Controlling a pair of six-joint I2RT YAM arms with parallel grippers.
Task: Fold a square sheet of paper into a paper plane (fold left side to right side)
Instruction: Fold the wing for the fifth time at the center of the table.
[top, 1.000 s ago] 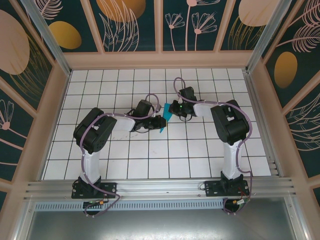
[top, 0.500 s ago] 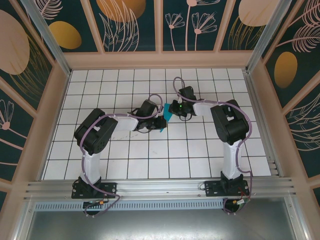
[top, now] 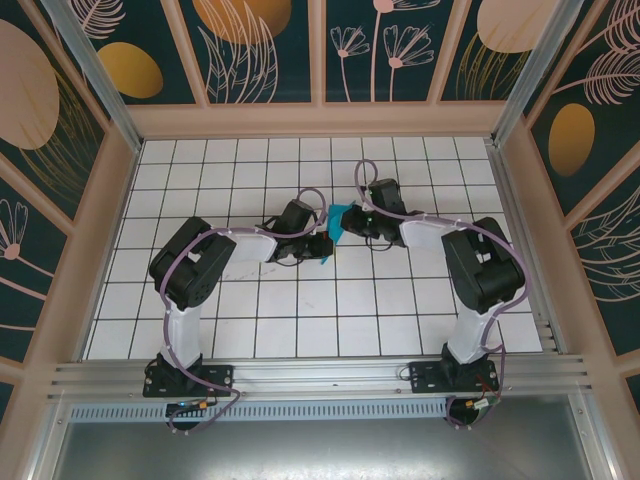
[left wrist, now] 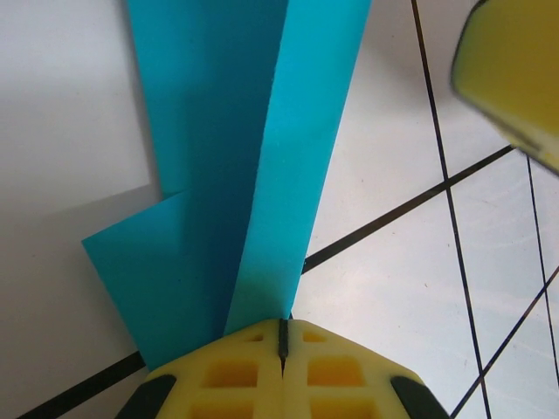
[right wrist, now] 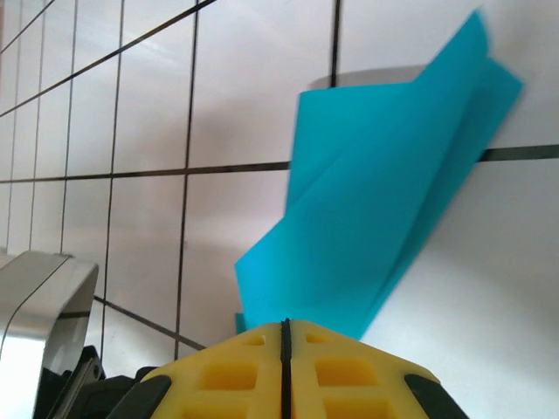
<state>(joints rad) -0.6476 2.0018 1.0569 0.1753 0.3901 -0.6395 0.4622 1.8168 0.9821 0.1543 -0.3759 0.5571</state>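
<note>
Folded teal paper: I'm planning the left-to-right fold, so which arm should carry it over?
Right, probably. The left pincer is shut on the near-left end of the folded teal paper, where it can anchor it. The right pincer, shut on the far end, is already up and moving.

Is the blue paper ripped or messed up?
No rips show. The paper is pinched by both the left end effector and the right end effector, and its folded layers splay apart instead of lying flat together.
</note>
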